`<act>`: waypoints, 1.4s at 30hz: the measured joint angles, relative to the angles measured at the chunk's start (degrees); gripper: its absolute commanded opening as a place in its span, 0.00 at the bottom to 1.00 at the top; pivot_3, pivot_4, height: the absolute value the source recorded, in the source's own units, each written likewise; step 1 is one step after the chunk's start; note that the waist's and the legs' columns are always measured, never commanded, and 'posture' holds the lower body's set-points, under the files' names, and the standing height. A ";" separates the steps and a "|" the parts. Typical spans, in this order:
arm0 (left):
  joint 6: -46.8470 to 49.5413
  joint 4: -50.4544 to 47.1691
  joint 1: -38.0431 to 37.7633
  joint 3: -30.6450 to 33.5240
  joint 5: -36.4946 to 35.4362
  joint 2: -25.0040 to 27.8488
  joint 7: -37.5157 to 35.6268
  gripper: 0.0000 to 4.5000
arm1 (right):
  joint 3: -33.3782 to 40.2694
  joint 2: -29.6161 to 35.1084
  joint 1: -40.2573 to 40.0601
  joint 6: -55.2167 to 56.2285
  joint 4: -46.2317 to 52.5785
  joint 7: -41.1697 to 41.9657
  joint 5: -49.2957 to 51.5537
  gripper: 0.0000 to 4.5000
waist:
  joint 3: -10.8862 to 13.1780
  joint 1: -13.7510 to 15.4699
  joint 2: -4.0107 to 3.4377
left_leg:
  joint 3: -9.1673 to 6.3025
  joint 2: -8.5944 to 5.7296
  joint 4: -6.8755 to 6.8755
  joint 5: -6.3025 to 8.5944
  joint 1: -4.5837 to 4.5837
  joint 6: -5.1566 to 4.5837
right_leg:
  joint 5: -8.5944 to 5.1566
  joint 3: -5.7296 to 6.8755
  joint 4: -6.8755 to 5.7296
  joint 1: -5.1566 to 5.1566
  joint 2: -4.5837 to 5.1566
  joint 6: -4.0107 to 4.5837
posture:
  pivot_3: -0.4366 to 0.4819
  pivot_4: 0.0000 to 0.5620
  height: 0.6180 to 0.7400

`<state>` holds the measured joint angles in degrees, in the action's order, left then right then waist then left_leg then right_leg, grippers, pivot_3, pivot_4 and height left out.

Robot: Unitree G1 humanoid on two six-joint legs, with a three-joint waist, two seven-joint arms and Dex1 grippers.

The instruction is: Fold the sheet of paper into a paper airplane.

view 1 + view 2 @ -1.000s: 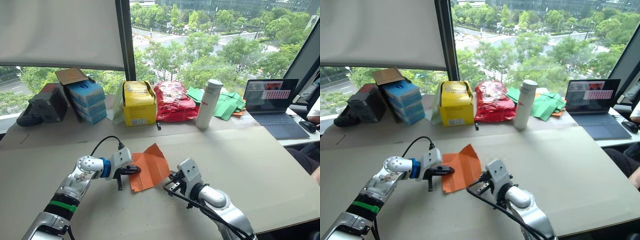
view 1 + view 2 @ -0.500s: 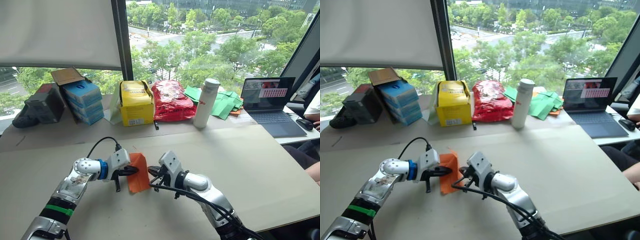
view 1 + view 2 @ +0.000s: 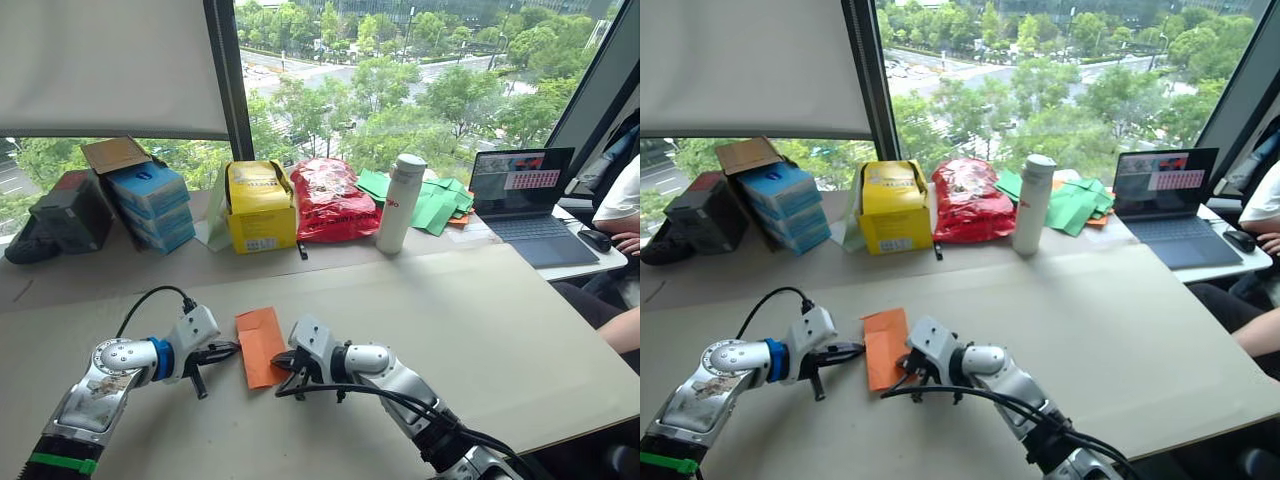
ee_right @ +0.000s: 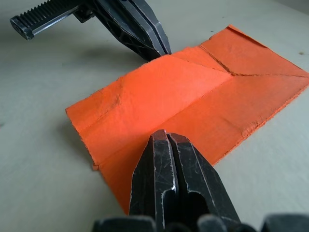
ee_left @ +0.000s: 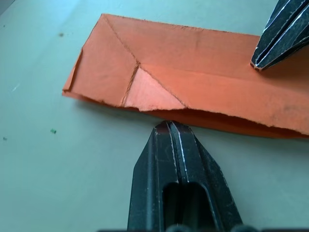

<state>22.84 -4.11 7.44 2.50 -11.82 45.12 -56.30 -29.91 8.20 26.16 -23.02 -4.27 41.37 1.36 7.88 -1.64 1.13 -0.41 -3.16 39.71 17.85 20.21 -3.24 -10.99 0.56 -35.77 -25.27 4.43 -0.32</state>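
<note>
The sheet of paper (image 3: 260,343) is bright orange and lies flat on the table as a narrow strip, doubled over lengthwise with diagonal creases at one end (image 5: 145,92). My left gripper (image 3: 222,351) is shut, its tip just touching the strip's left long edge (image 5: 169,124). My right gripper (image 3: 283,360) is shut too, its tip resting on the strip's right side (image 4: 166,136). Neither gripper holds the paper. The paper airplane is not finished yet.
Along the window stand blue boxes (image 3: 150,200), a yellow box (image 3: 262,205), a red plastic bag (image 3: 328,198), a white bottle (image 3: 394,203), green paper sheets (image 3: 435,205) and a laptop (image 3: 520,195). A person sits at the right edge (image 3: 620,205).
The paper went from open and squarish to a narrow folded strip. My right gripper swept left onto it. The left gripper drew back left from on top of it to its left edge. The camera shifted.
</note>
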 measured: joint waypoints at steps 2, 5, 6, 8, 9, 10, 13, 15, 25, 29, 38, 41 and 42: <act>3.02 -2.32 -0.06 2.99 -2.85 0.34 0.11 0.00 | 0.05 -0.09 0.30 -0.06 -0.44 0.35 -0.03 0.00 | 0.01 0.09 0.00 | -0.05 0.00 0.01 0.00 0.00 0.01 | 0.00 0.01 0.02 0.02 0.00 0.00 | 0.48 0.27 1.00; 6.78 -6.98 1.22 5.59 -7.91 0.16 -0.12 0.00 | 0.30 -0.29 0.66 -0.19 -0.96 0.68 -0.06 0.00 | 0.01 0.50 0.00 | -0.07 -0.03 0.03 0.00 -0.01 0.01 | 0.00 0.01 0.04 0.07 0.03 0.00 | 0.48 0.27 1.00; 7.87 -7.97 1.88 5.89 -9.22 -0.67 0.05 0.00 | 0.36 -0.34 0.80 -0.25 -1.09 0.77 -0.06 0.00 | 0.01 0.58 -0.01 | -0.07 -0.05 0.04 0.00 -0.01 0.02 | 0.00 0.01 0.03 0.08 0.03 0.00 | 0.48 0.27 1.00; 8.65 -8.61 2.55 5.04 -10.67 -3.02 0.77 0.00 | 0.48 -0.46 1.35 -0.46 -1.50 0.96 -0.06 0.00 | 0.01 0.60 -0.01 | -0.07 -0.06 0.03 -0.04 -0.01 0.08 | 0.00 0.01 0.02 0.07 0.02 0.00 | 0.48 0.27 1.00; 8.63 -8.41 2.53 4.17 -10.67 -3.59 0.87 0.00 | 0.50 -0.49 1.42 -0.67 -1.57 1.02 -0.07 0.00 | 0.01 0.58 0.00 | -0.07 -0.05 0.01 -0.07 -0.01 0.14 | 0.00 0.01 0.02 0.05 0.01 0.00 | 0.48 0.27 1.00; 8.54 -7.92 2.51 2.98 -10.66 -4.53 1.02 0.00 | 0.51 -0.50 1.44 -0.83 -1.59 1.06 -0.06 0.00 | 0.01 0.51 0.00 | -0.06 -0.05 0.00 -0.12 -0.01 0.25 | 0.00 0.00 0.01 0.03 -0.01 0.01 | 0.48 0.27 1.00; 7.02 -4.12 2.44 -0.92 -9.15 -6.64 1.20 0.00 | 0.52 -0.45 1.85 -0.97 -1.84 1.21 -0.07 0.00 | 0.01 0.44 -0.01 | -0.07 -0.04 -0.01 -0.18 0.00 0.36 | 0.00 0.00 0.01 0.02 -0.02 0.02 | 0.48 0.27 1.00; 5.33 -0.43 2.22 -3.08 -7.12 -6.70 1.24 0.00 | 0.53 -0.35 2.02 -1.02 -1.88 1.42 -0.06 0.00 | 0.01 0.46 -0.01 | -0.07 -0.04 -0.01 -0.16 0.01 0.33 | -0.01 -0.01 0.01 0.01 -0.01 0.03 | 0.48 0.27 1.00; -3.93 5.03 3.82 -5.66 -3.41 -5.95 -0.90 0.00 | 1.79 1.54 6.56 5.86 -8.98 6.75 0.01 0.00 | 0.02 0.75 -0.02 | -0.09 -0.06 0.02 -0.03 0.01 0.10 | 0.00 0.01 0.04 0.04 0.03 0.03 | 0.48 0.27 1.00; -4.96 4.90 3.94 -6.33 -2.88 -5.41 -1.99 0.00 | 2.85 2.59 10.41 9.58 -15.03 8.60 -0.68 0.00 | 0.02 0.73 -0.03 | -0.09 -0.06 0.00 -0.03 0.01 0.10 | 0.00 0.00 0.05 0.04 0.04 0.03 | 0.48 0.27 1.00; -5.54 4.85 4.22 -6.75 -1.67 -4.89 -2.30 0.00 | 3.68 -1.19 16.10 15.68 -27.15 9.03 -1.78 0.00 | 0.02 0.51 -0.03 | -0.10 -0.03 0.00 -0.04 -0.02 0.11 | 0.01 -0.06 -0.03 0.04 0.04 0.07 | 0.48 0.27 1.00; -5.53 4.60 4.03 -6.79 -1.67 -4.87 -2.29 0.00 | 4.26 -2.94 18.73 17.51 -31.95 8.37 -2.47 0.00 | 0.03 0.42 -0.05 | -0.15 -0.02 -0.01 -0.05 -0.02 0.13 | 0.00 -0.06 -0.05 0.04 0.04 0.08 | 0.48 0.27 1.00; -5.50 4.39 3.85 -6.81 -1.67 -4.77 -2.30 0.00 | 4.70 -3.57 19.48 17.89 -33.52 8.19 -2.48 0.00 | 0.03 0.41 -0.05 | -0.16 -0.03 -0.01 -0.05 -0.01 0.13 | 0.00 -0.07 -0.04 0.04 0.04 0.09 | 0.48 0.27 1.00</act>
<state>17.33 0.28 11.30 -4.31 -13.49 40.34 -58.61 -25.21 4.63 45.64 -5.13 -37.79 49.56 -1.12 7.91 -1.23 1.08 -0.57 -3.18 39.70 17.80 20.19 -3.11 -10.99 0.49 -35.81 -25.23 4.47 -0.23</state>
